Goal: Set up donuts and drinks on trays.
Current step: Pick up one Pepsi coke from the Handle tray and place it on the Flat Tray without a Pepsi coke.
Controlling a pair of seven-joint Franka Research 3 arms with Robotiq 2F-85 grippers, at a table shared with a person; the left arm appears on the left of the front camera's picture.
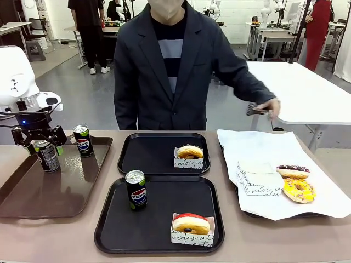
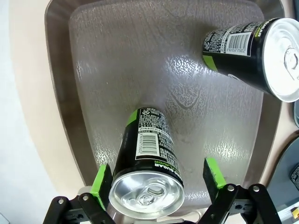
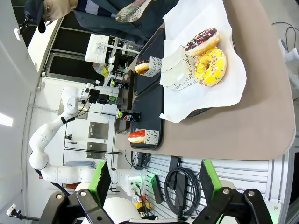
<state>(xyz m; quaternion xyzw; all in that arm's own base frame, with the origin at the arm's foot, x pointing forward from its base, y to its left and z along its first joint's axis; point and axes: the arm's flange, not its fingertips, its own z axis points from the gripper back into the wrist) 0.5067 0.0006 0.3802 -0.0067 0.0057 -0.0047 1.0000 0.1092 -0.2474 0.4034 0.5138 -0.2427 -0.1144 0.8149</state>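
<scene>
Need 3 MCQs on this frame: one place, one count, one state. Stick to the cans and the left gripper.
1. The can straddled by the left gripper stands on:
A) the far black tray
B) the brown tray
C) the white paper

2. Cans in the front view:
A) two
B) four
C) three

3. The left gripper is:
A) open, one finger either side of the can
B) shut on a lifted can
C) shut on a donut

Key:
1 B, the glossy brown tray floor lies under the can in the left wrist view.
2 C, two stand on the brown tray and one on the near black tray.
3 A, a gap shows between the can and one green pad, and the can's base rests on the tray.
</scene>
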